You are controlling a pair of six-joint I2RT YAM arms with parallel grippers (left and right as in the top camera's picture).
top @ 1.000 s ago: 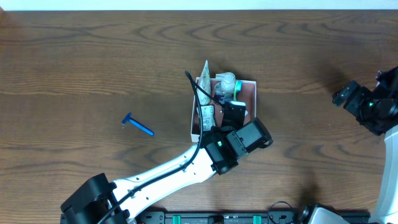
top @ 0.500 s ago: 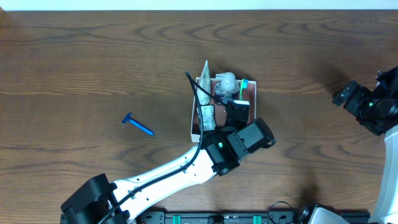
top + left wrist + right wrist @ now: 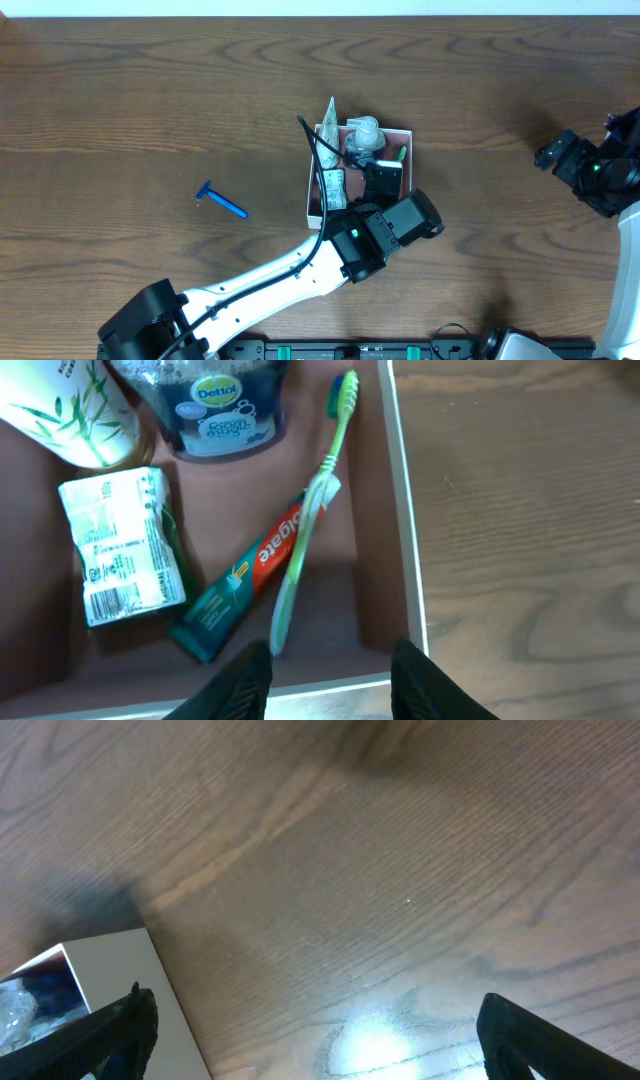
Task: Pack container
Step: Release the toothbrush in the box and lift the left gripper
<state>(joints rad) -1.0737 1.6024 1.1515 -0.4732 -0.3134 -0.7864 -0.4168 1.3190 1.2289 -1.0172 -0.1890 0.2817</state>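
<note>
The container [image 3: 311, 190] is a square white box with a pinkish-brown floor, mid-table. In the left wrist view its right wall [image 3: 405, 510] runs top to bottom. Inside it a green toothbrush [image 3: 310, 520] lies across a red and teal toothpaste tube [image 3: 250, 585], beside a Dettol pouch [image 3: 225, 405], a small wrapped packet [image 3: 125, 545] and a bamboo-print bottle [image 3: 70, 410]. My left gripper [image 3: 330, 685] hovers open over the box's near edge, holding nothing; from overhead this left gripper [image 3: 383, 180] covers the box's near right part. My right gripper [image 3: 320, 1040] stands wide open over bare wood.
A blue razor [image 3: 221, 200] lies on the wooden table left of the box. The right gripper [image 3: 558, 153] is far off at the right edge, with one corner of the container [image 3: 100, 980] in its wrist view. The left arm reaches in from the front.
My left gripper has opened and let go of the toothbrush, which now lies in the container. The right arm has not moved.
</note>
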